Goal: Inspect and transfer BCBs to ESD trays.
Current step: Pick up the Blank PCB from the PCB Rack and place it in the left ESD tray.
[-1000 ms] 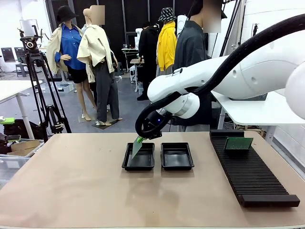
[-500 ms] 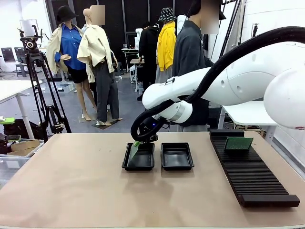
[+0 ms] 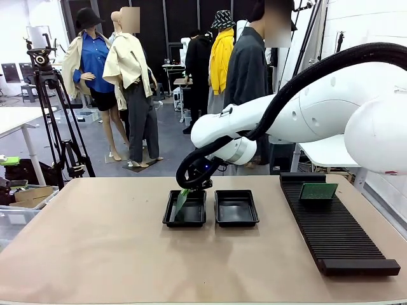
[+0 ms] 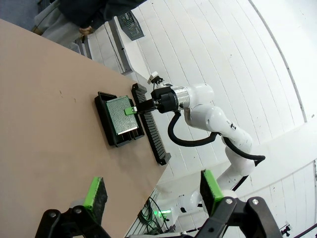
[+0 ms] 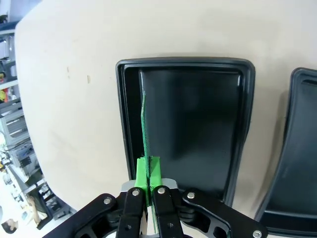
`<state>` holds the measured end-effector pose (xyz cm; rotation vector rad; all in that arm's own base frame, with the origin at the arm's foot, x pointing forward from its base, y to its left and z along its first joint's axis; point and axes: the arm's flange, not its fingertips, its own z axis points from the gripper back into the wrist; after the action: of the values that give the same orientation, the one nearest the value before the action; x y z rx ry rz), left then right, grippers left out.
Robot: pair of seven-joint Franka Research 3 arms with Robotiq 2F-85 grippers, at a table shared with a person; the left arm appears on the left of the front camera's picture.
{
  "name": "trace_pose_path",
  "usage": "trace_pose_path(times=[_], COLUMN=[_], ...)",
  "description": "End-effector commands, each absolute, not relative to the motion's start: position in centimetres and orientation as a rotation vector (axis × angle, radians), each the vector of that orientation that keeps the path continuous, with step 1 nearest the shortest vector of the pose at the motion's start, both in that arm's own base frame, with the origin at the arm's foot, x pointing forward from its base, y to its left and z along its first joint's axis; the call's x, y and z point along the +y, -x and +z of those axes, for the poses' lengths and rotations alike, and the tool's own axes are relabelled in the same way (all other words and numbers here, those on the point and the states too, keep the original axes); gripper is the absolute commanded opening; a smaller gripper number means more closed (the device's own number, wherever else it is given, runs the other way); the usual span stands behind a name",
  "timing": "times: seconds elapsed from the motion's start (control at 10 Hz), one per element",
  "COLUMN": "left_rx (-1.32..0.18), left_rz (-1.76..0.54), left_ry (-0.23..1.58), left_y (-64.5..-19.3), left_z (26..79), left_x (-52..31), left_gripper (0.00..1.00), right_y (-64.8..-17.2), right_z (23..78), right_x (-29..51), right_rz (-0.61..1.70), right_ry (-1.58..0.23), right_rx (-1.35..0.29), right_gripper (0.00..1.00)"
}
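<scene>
My right gripper [image 3: 186, 189] is shut on a thin green BCB [image 3: 182, 199], which hangs tilted with its lower end inside the left ESD tray [image 3: 185, 223]. In the right wrist view the BCB [image 5: 144, 130] shows edge-on along that tray's left wall [image 5: 128, 129], pinched between green pads [image 5: 148, 170]. The right ESD tray [image 3: 236, 208] holds nothing. A second BCB [image 3: 318, 190] stands upright in the black slotted rack [image 3: 334, 232]. My left gripper [image 4: 152, 192] is open, high above the table and far from the trays [image 4: 105, 116], its green pads [image 4: 94, 197] wide apart.
A person in a dark grey coat [image 3: 250, 70] stands at the far side behind the right arm. The rack runs along the table's right side. A tripod [image 3: 54, 114] stands off the far left corner. Bare tan tabletop [image 3: 95, 248] spreads in front of and left of the trays.
My right gripper has come down and slightly leftward, lowering the BCB from above the left tray's rim into the tray. The person behind has shifted a little to the left.
</scene>
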<state>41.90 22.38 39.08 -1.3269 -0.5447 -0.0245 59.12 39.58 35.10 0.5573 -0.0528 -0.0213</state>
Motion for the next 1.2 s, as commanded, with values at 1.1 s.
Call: trace_pose_path(times=[1.1], left_rx=[-0.544], left_rz=[-0.015], left_ry=[1.32], left_y=[-41.73], left_z=[39.29], left_x=[22.39], left_gripper=[1.0], right_y=[-58.84], right_z=[35.13], right_x=[39.86], right_rz=[-0.022], right_ry=[-0.567], right_rx=[-0.046], right_gripper=[0.0])
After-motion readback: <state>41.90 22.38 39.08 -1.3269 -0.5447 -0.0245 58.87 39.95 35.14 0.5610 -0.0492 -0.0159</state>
